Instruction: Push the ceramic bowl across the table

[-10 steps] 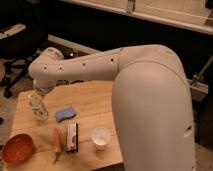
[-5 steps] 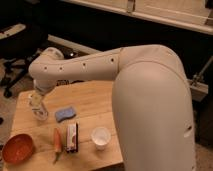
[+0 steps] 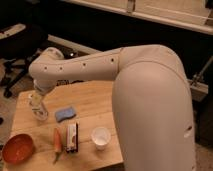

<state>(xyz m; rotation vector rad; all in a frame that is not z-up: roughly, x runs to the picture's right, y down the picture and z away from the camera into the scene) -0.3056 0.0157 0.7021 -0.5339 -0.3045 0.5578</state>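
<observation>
Camera view looks down on a small rectangular light bamboo-wood tabletop (image 3: pixel 97 100) with plank strips running across it. The round shallow orange-red ceramic bowl (image 3: pixel 18 148) sits at the near left corner, close to both the left edge and the near edge, with its rim wholly in view. Just beside it on the right lies a slim orange carrot (image 3: pixel 57 141), then a dark-and-white rectangular snack packet (image 3: pixel 72 137) touching or nearly touching the carrot. Further right stands a small white paper cup (image 3: pixel 101 137).

A flat blue sponge (image 3: pixel 65 113) lies behind the packet, near the middle of the wood. Bare wood stretches along the far side, from the far left corner to where the bulky white robot arm (image 3: pixel 150 100) covers the right end. A bare patch also separates the bowl from the end effector (image 3: pixel 37 107).

That end effector hangs from the arm's wrist over the left part of the tabletop, behind the bowl and left of the sponge, well apart from the bowl. Whether it is apart or together cannot be told.

Around the tabletop the room is dim, with a dark office chair (image 3: pixel 15 47) on the left. The bowl shows its orange inside, the cup its white inside.
</observation>
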